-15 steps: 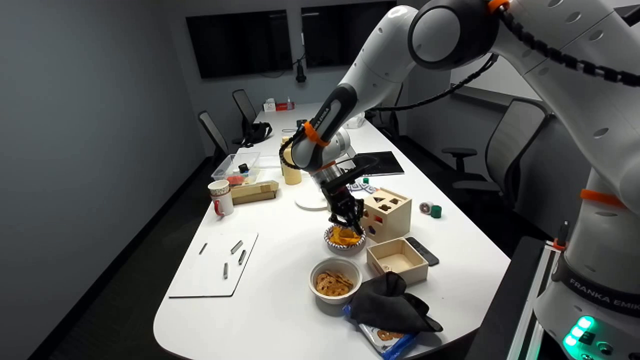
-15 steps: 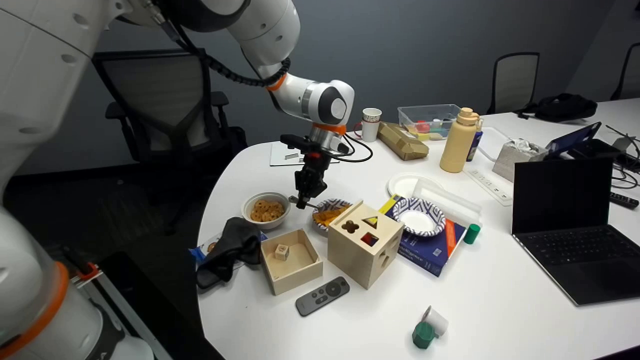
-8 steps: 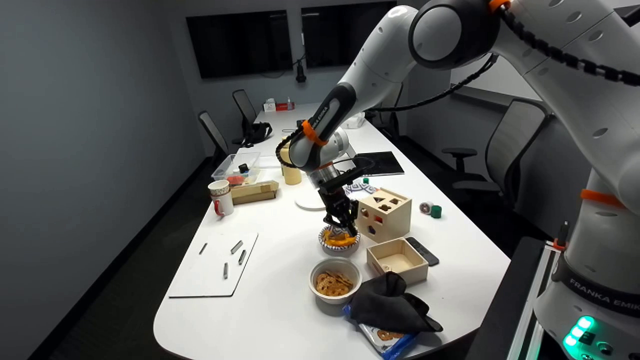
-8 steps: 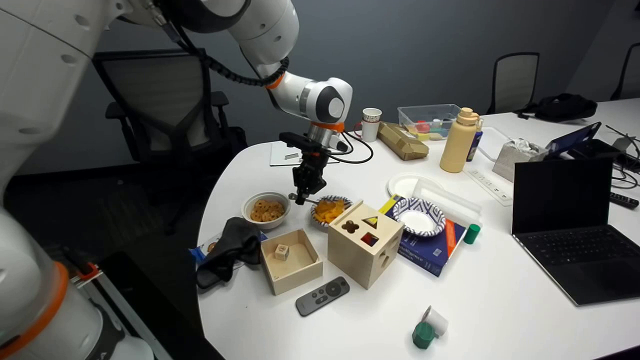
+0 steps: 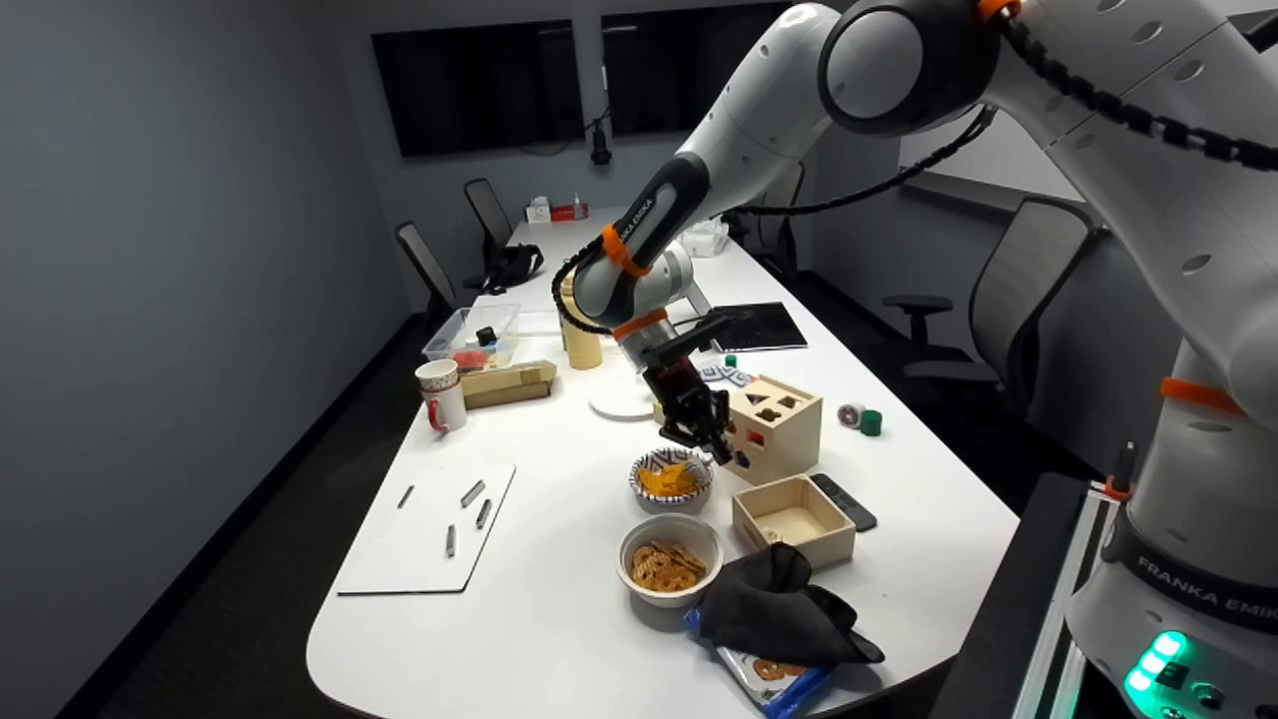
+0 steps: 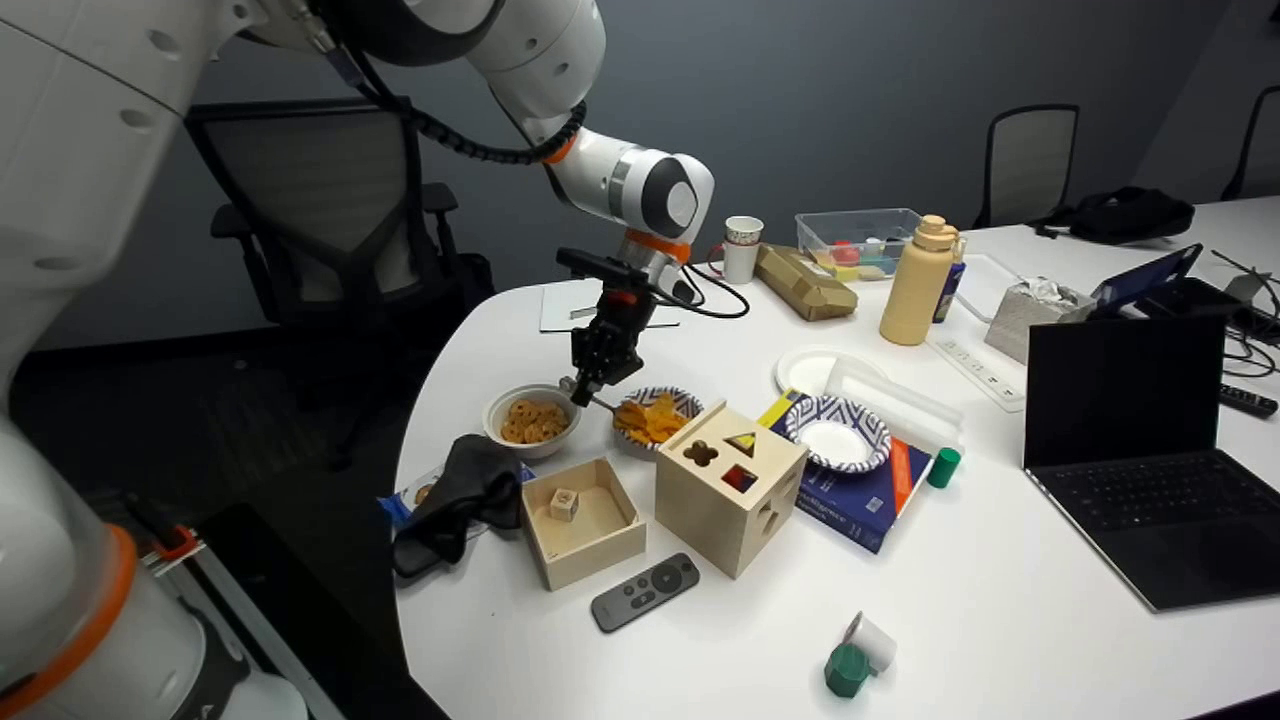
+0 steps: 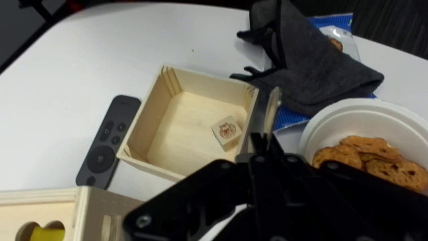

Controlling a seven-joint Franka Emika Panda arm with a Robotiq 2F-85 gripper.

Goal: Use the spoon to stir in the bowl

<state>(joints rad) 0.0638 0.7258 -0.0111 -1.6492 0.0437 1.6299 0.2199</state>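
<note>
Exterior view: the patterned bowl (image 6: pixel 685 401) holds orange pieces (image 6: pixel 652 420), jaws clamping the spoon (image 6: pixel 604 404).

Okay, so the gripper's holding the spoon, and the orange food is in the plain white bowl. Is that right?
Not quite. The orange food is in the patterned bowl, as both exterior views show; the plain white bowl holds round brown snacks. The rest is right: the gripper is holding the spoon.

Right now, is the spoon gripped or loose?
Gripped: the wrist view shows the spoon jutting from the gripper, shut on it.
</note>
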